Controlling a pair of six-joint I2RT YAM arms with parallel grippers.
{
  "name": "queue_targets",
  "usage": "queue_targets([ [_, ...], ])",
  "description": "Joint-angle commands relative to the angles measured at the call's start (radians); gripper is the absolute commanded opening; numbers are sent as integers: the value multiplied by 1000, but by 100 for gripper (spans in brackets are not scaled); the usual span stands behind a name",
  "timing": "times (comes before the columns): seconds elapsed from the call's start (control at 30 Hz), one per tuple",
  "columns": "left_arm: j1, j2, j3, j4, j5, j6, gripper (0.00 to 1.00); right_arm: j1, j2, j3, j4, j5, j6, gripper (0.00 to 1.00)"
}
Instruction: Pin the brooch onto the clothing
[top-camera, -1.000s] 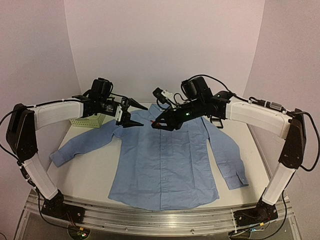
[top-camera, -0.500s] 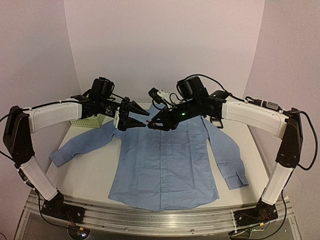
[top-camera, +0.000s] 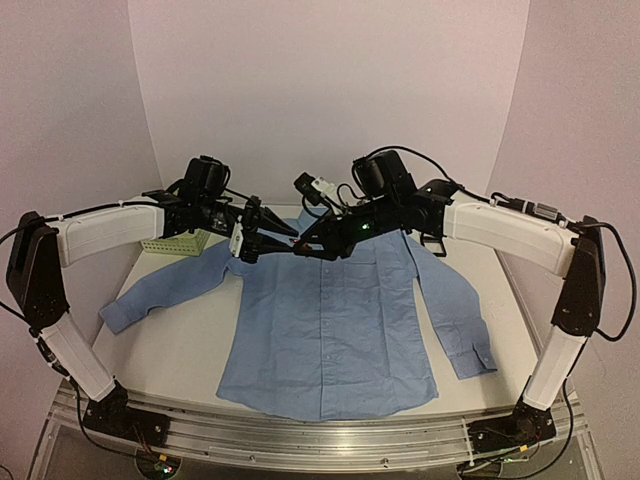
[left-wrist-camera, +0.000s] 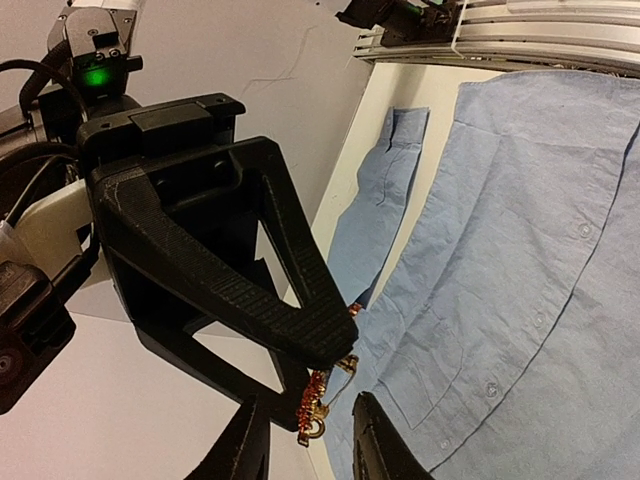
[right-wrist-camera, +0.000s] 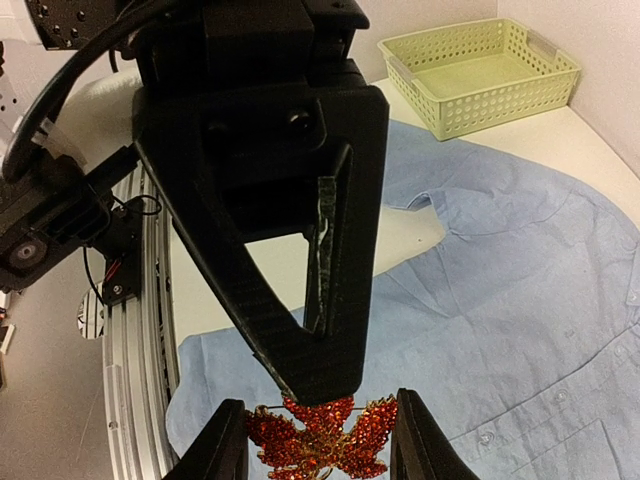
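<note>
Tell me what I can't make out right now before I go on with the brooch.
Top view: the brooch is too small, lost where the left hand and right hand meet above the shirt.
Right wrist view: the bottom edge cuts off the brooch's lower part, so its pin is unseen.
Left wrist view: the right hand's finger covers part of the brooch; whether the left hand grips it is unclear.

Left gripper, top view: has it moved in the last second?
Yes. The left gripper shifted slightly down in the picture, close to the right gripper above the shirt.
</note>
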Motion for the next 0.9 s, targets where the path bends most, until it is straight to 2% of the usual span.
queue_targets([
  [0.0,-4,-15,45,-24,-4,6,26,7,28,56,16,-8,-14,24],
  [0.23,-9,-17,56,-22,-14,-18,16,9,42,75,16,-11,-22,24],
  [0.4,-9,-25,59,-26,-23,-29,1,8,45,74,16,-9,-26,23],
  [0.63,-9,-33,53,-40,-60,-34,0,8,50,75,16,1,-26,25],
  [0.73,-9,-38,53,-63,-82,-39,0,8,48,80,16,24,-16,34],
  [0.8,-9,-42,47,-77,-101,-40,0,9,42,79,16,57,-6,53],
  [0.87,-9,-45,42,-92,-126,-42,0,9,34,84,15,87,1,77],
])
